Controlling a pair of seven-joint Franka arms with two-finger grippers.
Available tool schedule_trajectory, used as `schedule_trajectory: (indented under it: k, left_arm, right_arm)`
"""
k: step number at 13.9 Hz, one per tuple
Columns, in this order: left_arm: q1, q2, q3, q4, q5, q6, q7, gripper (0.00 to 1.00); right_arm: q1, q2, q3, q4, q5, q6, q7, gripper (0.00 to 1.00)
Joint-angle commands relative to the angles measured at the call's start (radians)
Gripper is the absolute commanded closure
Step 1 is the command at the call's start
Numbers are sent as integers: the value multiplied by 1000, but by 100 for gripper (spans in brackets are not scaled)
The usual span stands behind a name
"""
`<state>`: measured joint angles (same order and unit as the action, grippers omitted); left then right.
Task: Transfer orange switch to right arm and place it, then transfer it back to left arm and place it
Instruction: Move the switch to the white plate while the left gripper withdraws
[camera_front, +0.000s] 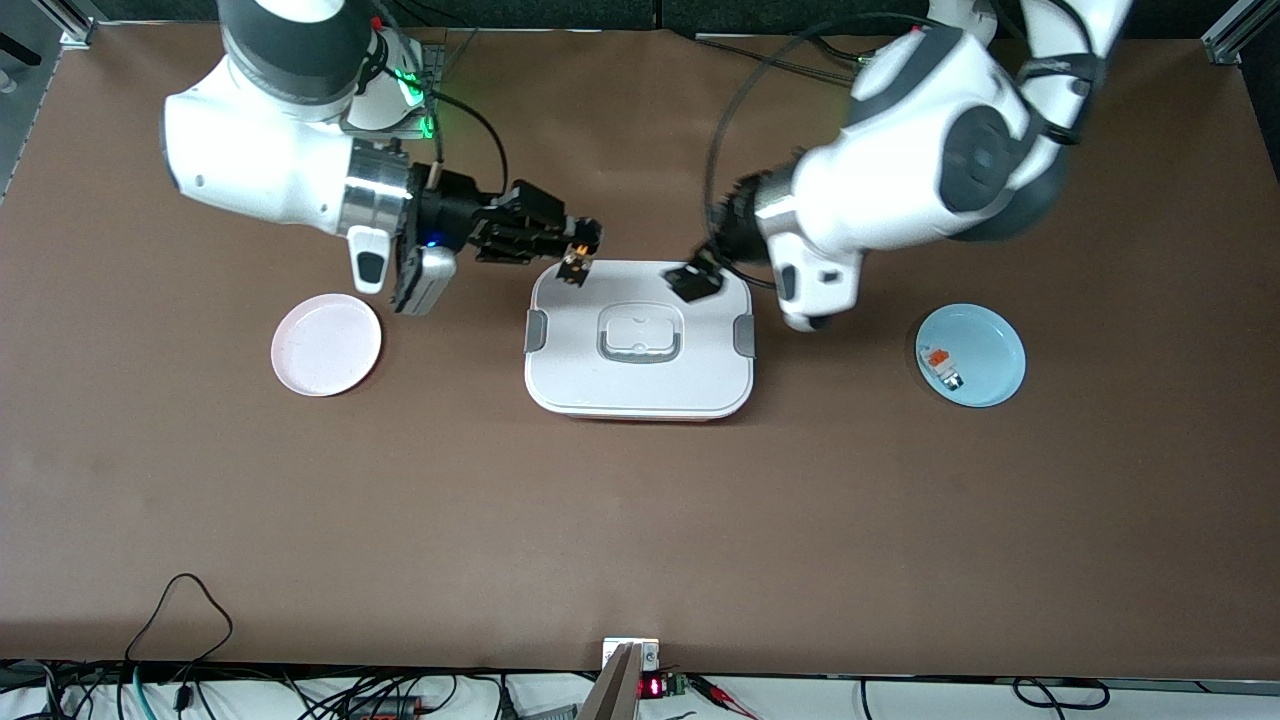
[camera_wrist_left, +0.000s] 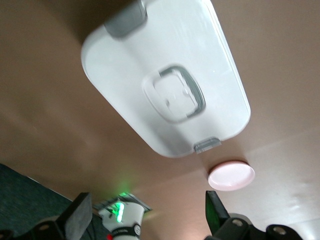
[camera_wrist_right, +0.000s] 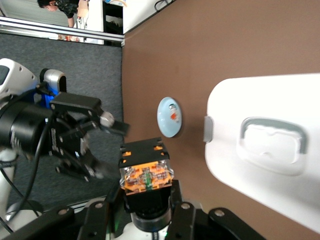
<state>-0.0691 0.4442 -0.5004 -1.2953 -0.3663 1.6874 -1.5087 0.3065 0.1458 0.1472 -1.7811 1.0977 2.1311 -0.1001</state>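
The right arm's tool (camera_front: 580, 262) hangs near the corner of the box (camera_front: 640, 380) that lies toward the right arm's end of the counter (camera_front: 640, 520), at the edge of the lid farther from the front camera. Its fingers are pressed together on the orange switch (camera_front: 574, 268), so the switch is up in the air near that corner, not on the lid. In the right wrist view the orange switch (camera_wrist_right: 146, 172) sits clamped between the black fingers, its bright orange face with small metal contacts turned toward the camera and its dark round end down at the grip.

The left arm's tool (camera_front: 692, 282) is near the other corner of the same edge of the box, toward the left arm's end. Its fingers (camera_wrist_left: 80, 216) are spread wide and hold nothing; the left wrist view looks down between them at the white lid with its grey recessed handle (camera_wrist_left: 174, 93). The two tools are well apart, with about half the width of the lid between them.

A pink plate (camera_front: 326, 344) lies beside the box toward the right arm's end. A light blue plate (camera_front: 985, 345) lies toward the left arm's end, with a small white-grey piece with an orange top (camera_front: 940, 366) on it
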Motion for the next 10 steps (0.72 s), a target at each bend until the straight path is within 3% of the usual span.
schedule_trajectory:
  k: [1,5,7,10]
  left_arm:
    - [122,-2,-10,2,91,-92,135,0]
    - [201,-2,-10,-13,361,-159,252,0]
    - [256,-5,-9,-13,403,-173,350,0]
    - [359,-36,-10,-33,423,-186,505,0]
  right_arm:
    - [-15,-5,8,6,-61,-11,-18,76]
    - [-41,-23,8,11,-278,-69,-29,77]
    - [-70,-32,8,12,-422,-140,-88,77]
    - [-108,-34,8,14,-548,-223,-208,77]
